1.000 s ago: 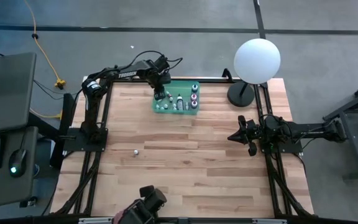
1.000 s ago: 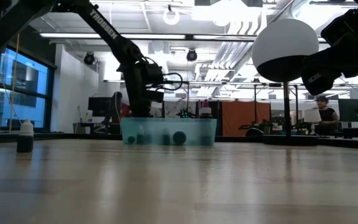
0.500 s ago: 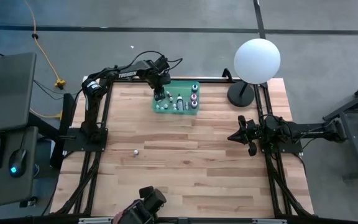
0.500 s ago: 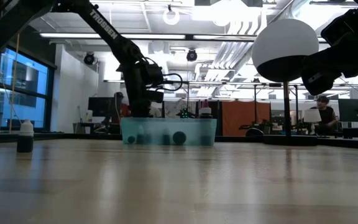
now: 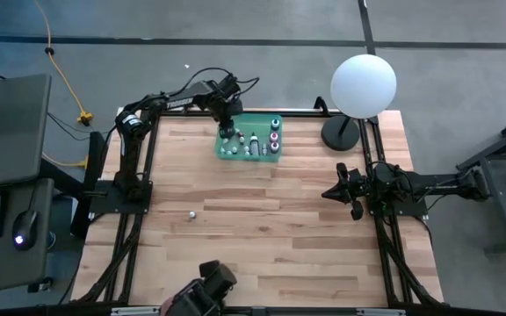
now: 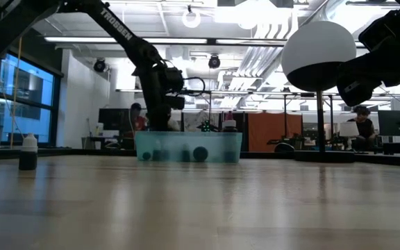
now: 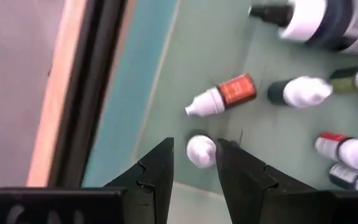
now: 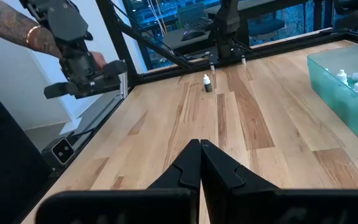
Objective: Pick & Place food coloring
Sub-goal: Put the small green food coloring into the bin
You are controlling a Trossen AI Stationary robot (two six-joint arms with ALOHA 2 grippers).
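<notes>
Floor: grey concrete [image 5: 464, 79], yellow cable [image 5: 60, 75] trailing.
Ceiling: exposed ducts, strip lights [image 6: 117, 39].
Window: blue-lit panes [image 6: 19, 90].
Furniture: orange partition [image 6: 266, 132]; side desk [image 5: 7, 114] with mouse [image 5: 25, 230].

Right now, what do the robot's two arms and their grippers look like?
Both arms are black, built of slim jointed links. The left arm carries white "TROSSEN" lettering, and a thin dark cable loops near its wrist. The left gripper has two black fingers with stepped, notched inner edges. The right gripper has the same black wedge-shaped fingers, tapering to points. The right arm is also black.
</notes>
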